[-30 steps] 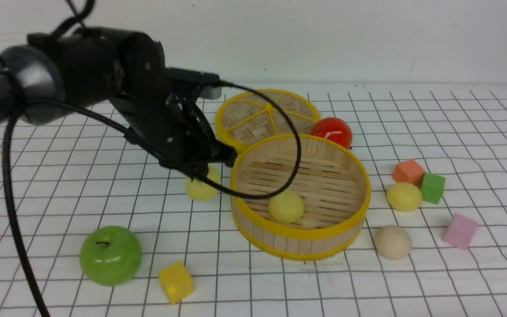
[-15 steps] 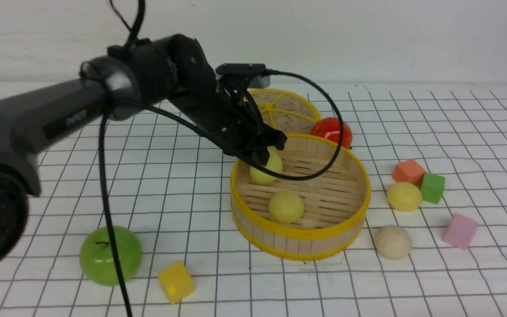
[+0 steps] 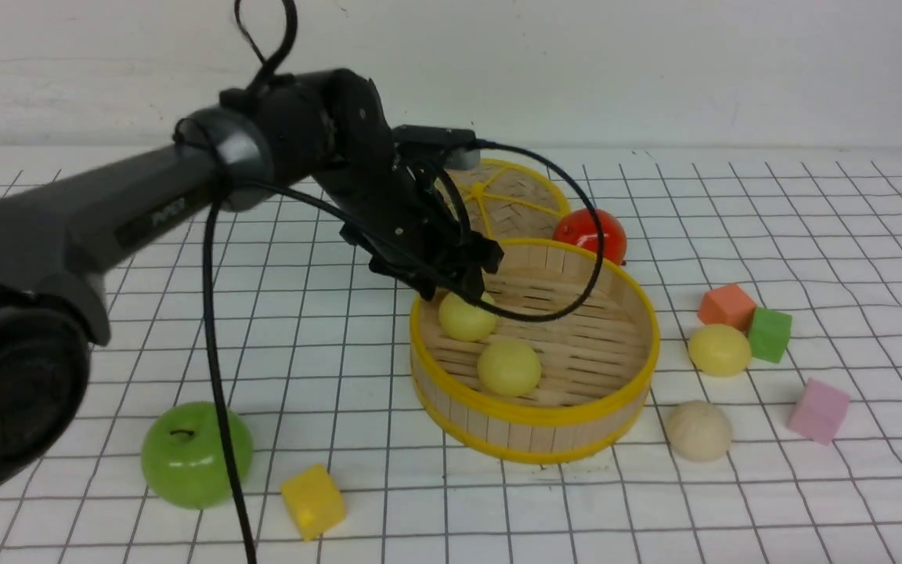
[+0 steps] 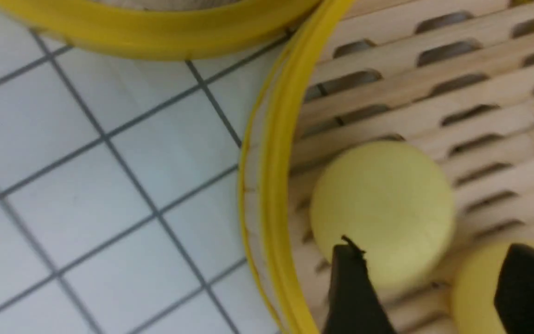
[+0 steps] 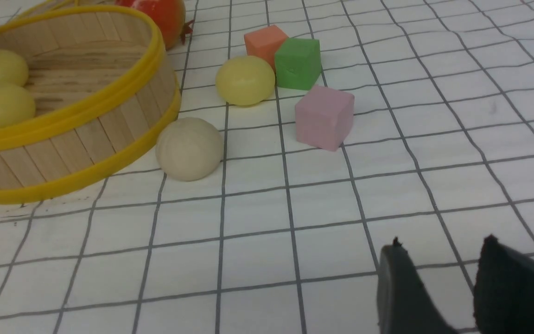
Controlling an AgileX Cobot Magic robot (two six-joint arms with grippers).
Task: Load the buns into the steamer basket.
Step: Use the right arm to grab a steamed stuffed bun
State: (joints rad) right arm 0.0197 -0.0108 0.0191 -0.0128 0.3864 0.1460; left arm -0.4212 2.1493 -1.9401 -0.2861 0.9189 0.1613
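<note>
Now the left claw [image 3: 457, 276] stands open over the steamer basket [image 3: 537, 413], where a moment ago it was carrying a pale bun across the rim. That dropped bun [image 3: 467, 317] lies loose on the slats by the left wall, just beside the earlier bun [image 3: 509, 368]. So two are in. Two wait on the worktop [image 3: 185, 313] to the basket's right: a yellow bun [image 3: 719, 349] against the green cube [image 3: 770, 334], and a beige bun [image 3: 699, 430] near the basket wall. The right claw [image 5: 443, 264], jaws apart and empty, hovers low near them, probably best placed for those.
</note>
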